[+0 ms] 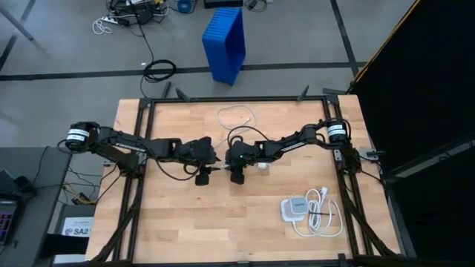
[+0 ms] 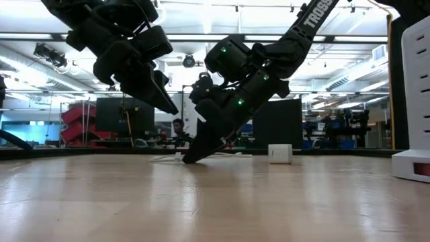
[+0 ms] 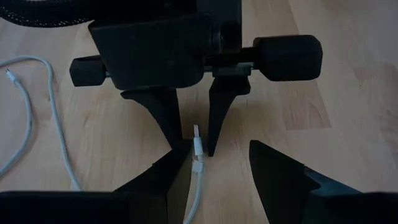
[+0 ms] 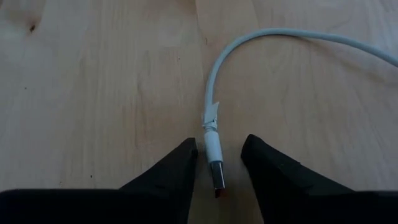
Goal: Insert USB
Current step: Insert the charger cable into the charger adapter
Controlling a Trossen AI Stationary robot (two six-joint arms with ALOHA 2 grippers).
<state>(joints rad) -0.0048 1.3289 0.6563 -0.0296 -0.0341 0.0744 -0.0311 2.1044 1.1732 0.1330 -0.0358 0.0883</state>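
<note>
The USB is a thin white cable; its loop (image 1: 236, 117) lies near the table's far edge, and one plug (image 4: 213, 163) lies flat on the wood at mid-table. My right gripper (image 4: 219, 142) is open and slants down over that plug (image 3: 196, 144), one finger on each side with a gap showing. Its tips are at the tabletop (image 2: 191, 158). My left gripper (image 3: 219, 148) faces it from the table's left, open and raised above the wood (image 2: 164, 101). The cable (image 3: 194, 193) runs on the table beneath the left gripper.
A flat white socket block (image 1: 295, 208) with its thick white cord (image 1: 320, 211) lies near the table's near right corner. A small white cube (image 2: 279, 153) stands just beside my right arm. A blue crate (image 1: 225, 41) sits on the floor beyond the far edge.
</note>
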